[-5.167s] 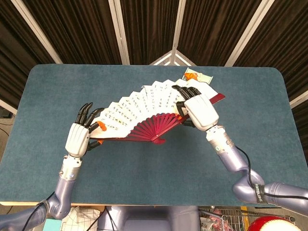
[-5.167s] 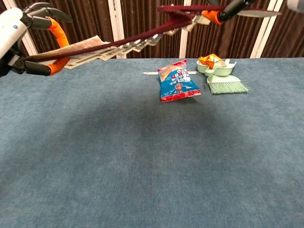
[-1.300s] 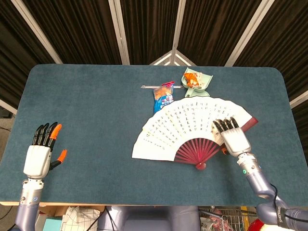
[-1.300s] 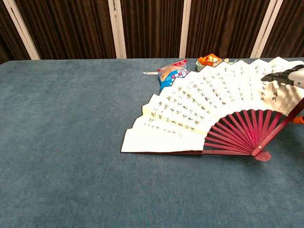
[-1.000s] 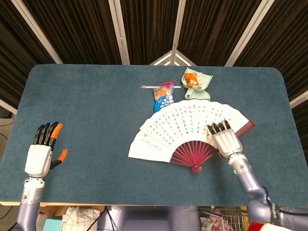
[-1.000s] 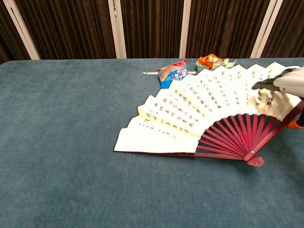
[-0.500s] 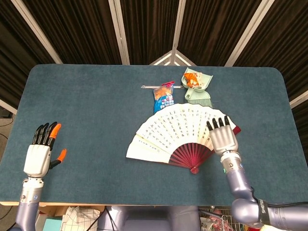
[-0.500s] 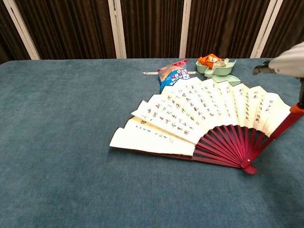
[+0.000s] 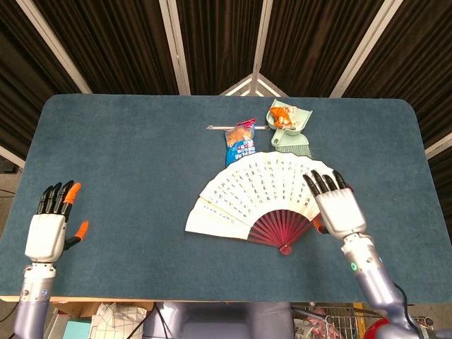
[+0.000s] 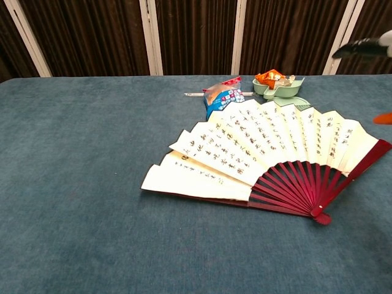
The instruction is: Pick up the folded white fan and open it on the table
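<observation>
The left hand [image 9: 46, 233] is seen far left of the fan, fingers spread, nothing held. The white fan [image 9: 265, 191] is laid fully open on the table [image 9: 134, 162], just below the snack bag [image 9: 241, 144] (red ribs fanned toward the pivot). The task is judged essentially done. The right hand [image 9: 335, 207], fingers apart and empty, has been lifted off the fan's right edge since half a second ago.

The right hand [image 9: 337, 209] has let go and lifted off the white fan [image 10: 263, 156], now lying spread on the table.

White fan [image 9: 258, 189] spread flat on table [image 9: 127, 155]
</observation>
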